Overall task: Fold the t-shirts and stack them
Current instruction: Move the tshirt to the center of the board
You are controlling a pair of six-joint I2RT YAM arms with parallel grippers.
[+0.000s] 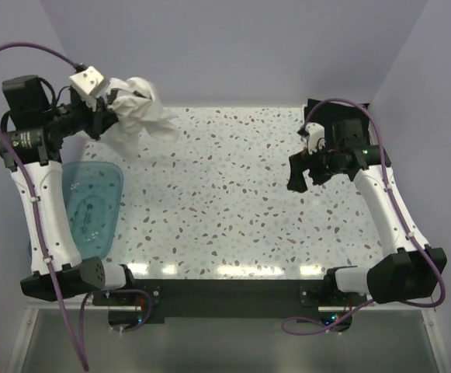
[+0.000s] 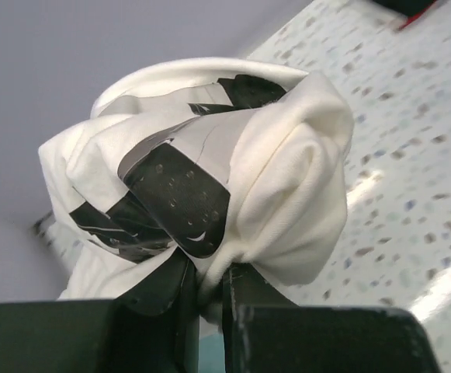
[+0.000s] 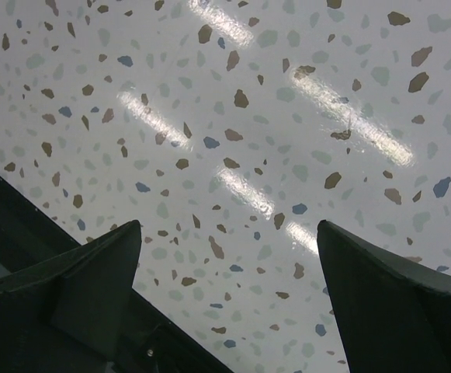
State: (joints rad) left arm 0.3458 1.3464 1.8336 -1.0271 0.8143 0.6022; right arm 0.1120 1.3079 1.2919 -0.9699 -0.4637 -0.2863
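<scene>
One white t-shirt, bunched into a wad with a black print showing, hangs in the air over the far left corner of the speckled bench. The left fingers pinch its folds. The right fingers stand spread wide above the bench's right side. A translucent blue tub sits at the left edge.
</scene>
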